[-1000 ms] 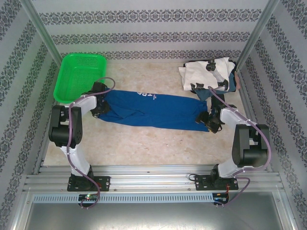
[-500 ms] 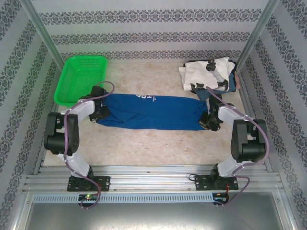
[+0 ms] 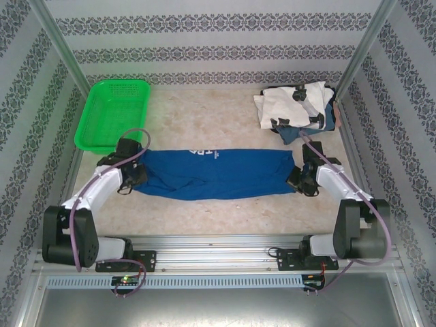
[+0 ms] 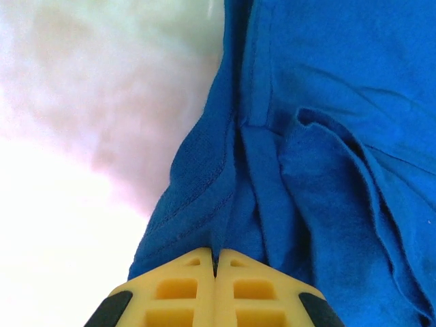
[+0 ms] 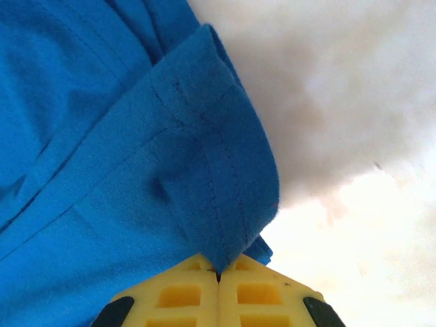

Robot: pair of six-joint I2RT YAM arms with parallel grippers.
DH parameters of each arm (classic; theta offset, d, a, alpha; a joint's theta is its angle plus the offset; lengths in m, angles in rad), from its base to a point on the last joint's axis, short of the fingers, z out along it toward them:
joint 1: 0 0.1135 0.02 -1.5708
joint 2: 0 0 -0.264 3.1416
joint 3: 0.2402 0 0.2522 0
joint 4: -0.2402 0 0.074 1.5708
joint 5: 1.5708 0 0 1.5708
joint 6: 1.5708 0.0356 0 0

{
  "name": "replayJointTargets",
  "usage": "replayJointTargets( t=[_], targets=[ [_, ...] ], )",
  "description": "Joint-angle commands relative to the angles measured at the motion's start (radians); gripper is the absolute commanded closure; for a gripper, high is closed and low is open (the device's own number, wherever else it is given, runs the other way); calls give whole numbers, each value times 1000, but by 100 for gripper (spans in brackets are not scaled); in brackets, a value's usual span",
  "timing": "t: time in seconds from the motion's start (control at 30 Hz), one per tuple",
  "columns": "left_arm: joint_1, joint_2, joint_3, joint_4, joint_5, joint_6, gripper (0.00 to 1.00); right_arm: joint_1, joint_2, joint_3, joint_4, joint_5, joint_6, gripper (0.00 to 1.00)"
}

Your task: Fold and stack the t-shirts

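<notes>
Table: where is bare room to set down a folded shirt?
Free: the far strip between basket and shirt pile; the near strip between blue shirt and rail. Crowded: the middle band and far right corner.

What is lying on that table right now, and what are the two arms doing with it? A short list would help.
shirt being handled: royal-blue t-shirt, spread lengthwise between the two arms
left jaws: shut on its left end
right jaws: shut on its right end
pile: white t-shirt with black marks on top of bluish-grey cloth, far right corner
container: green mesh basket, far left corner
</notes>
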Motion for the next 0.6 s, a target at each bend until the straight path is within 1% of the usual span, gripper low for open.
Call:
replayJointTargets(
  t=[0.0, 0.03, 0.07, 0.1, 0.13, 0.2, 0.27, 0.3, 0.33, 0.4, 0.43, 0.5, 0.57],
  targets=[
    [5, -81, -59, -100, -13, -79, 100, -6, -57, -54, -73, 54, 38, 95],
    [5, -99, -76, -115, -13, -93, 100, -5, -68, -69, -72, 53, 46, 93],
    [4, -118, -96, -128, -12, -111, 100, -5, -78, -89, -67, 49, 51, 88],
    [-10, -132, -109, -130, -27, -130, 100, -5, -83, -105, -62, 44, 55, 76],
    [-14, -139, -109, -134, -24, -145, 99, -4, -85, -112, -61, 40, 55, 70],
    [-13, -139, -74, -168, -17, -172, 76, -5, -101, -104, -68, 20, 47, 60],
    [-15, -160, -28, -208, -4, -183, 66, 0, -147, -75, -88, -3, 33, 47],
    [-18, -183, -4, -228, 5, -188, 60, 3, -180, -56, -104, -12, 19, 42],
    [-20, -205, 16, -245, 16, -192, 57, 4, -210, -37, -118, -22, 3, 36],
    [-27, -261, 46, -272, 74, -197, 52, 9, -285, -5, -125, -77, -41, 25],
    [-29, -283, 52, -268, 110, -195, 51, 13, -313, 5, -123, -104, -52, 20],
    [-29, -310, 40, -263, 211, -197, 44, 23, -351, 24, -124, -187, -88, 15],
    [-30, -286, 49, -297, 311, -235, 45, 40, -357, 43, -152, -239, -113, 14]
  ],
)
